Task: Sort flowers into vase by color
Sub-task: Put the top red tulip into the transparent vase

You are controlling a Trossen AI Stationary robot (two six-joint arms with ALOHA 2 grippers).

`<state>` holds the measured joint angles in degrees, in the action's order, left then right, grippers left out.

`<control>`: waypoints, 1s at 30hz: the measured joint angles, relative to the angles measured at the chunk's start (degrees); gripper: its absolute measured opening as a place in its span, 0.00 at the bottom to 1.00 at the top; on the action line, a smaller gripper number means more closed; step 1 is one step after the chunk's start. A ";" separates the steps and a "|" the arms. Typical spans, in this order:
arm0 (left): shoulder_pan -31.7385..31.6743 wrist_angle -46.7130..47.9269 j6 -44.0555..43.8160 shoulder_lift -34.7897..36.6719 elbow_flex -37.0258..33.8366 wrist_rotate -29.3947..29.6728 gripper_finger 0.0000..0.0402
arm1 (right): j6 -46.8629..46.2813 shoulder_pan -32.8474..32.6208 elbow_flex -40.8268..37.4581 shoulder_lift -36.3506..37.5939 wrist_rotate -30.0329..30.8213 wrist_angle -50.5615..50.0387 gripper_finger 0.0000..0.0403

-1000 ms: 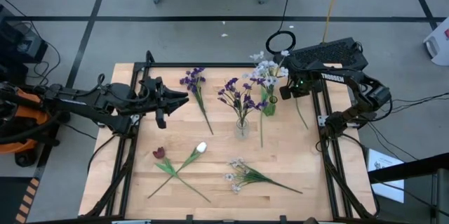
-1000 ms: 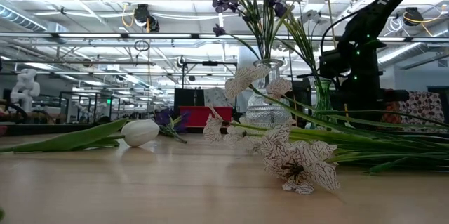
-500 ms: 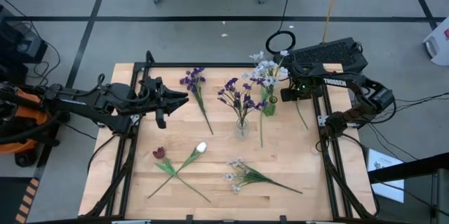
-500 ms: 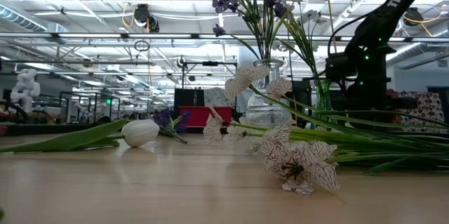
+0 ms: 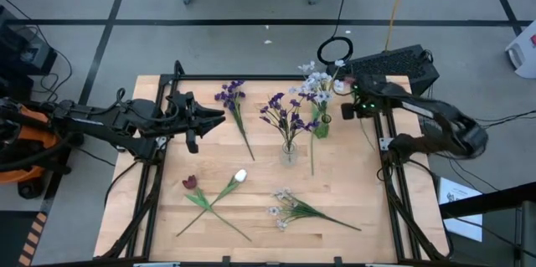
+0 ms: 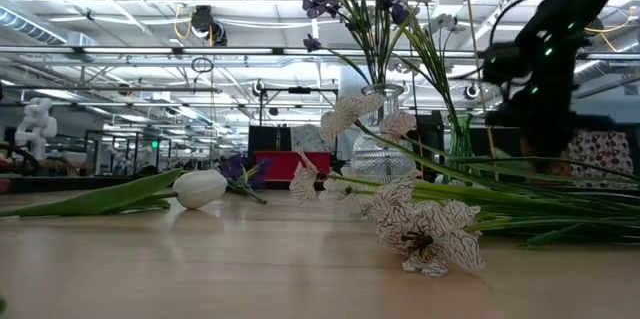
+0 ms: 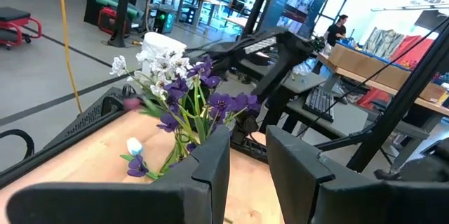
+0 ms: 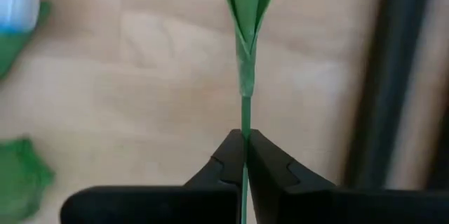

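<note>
My right gripper [image 5: 352, 110] is at the table's far right, beside the green vase [image 5: 321, 125] of pale white-blue blossoms, and is shut on a thin green flower stem [image 8: 244, 122]. A red bud [image 5: 339, 85] shows just beyond it. A clear glass vase [image 5: 289, 151] holds purple sprigs [image 5: 283, 115]. A purple sprig [image 5: 231, 100], a dark red tulip [image 5: 190, 182], a white tulip [image 5: 240, 176] and a pale sprig [image 5: 289, 208] lie flat on the table. My left gripper [image 5: 219, 118] waits open at the left, touching nothing. My right gripper pinches the bare thin stem [image 8: 244, 134] between its two fingertips, just short of a folded green leaf [image 8: 246, 13]. The fingers come from above and lie across the stem. The stem runs on past the fingers over the tabletop; whether its ends touch the table I cannot tell.
A loose green stem [image 5: 311, 156] lies between the two vases and toward the near edge. Black frame rails [image 5: 387, 175] run along the table's left and right sides. A black box [image 5: 394, 62] sits on the floor past the far right corner. Bare wood [image 5: 251, 146] lies mid-table.
My right arm has swung its elbow out toward the table's right edge, and in the low view it has risen and shifted right. Its gripper has moved slightly away from the green vase. The flowers on the table have stayed where they were.
</note>
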<state>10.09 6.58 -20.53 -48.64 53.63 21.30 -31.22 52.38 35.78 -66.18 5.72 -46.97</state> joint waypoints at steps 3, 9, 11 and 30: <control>0.02 -0.03 -0.02 0.00 0.00 0.02 0.25 | -1.27 0.00 -0.04 9.40 0.04 -3.05 0.00; 0.02 -0.05 2.03 0.00 0.00 0.09 0.25 | -4.43 -0.36 0.49 30.06 -4.45 -5.24 0.00; 0.02 -0.04 3.02 0.00 0.00 0.26 0.25 | -5.14 -1.43 1.79 36.16 -6.24 -4.98 0.00; 0.02 -0.08 6.43 -6.45 0.04 0.68 0.25 | -11.64 -8.26 9.67 54.39 -22.82 21.83 0.00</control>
<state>10.11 6.50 -14.11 -55.09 53.67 21.98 -42.85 44.12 45.45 -11.79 -17.10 -25.14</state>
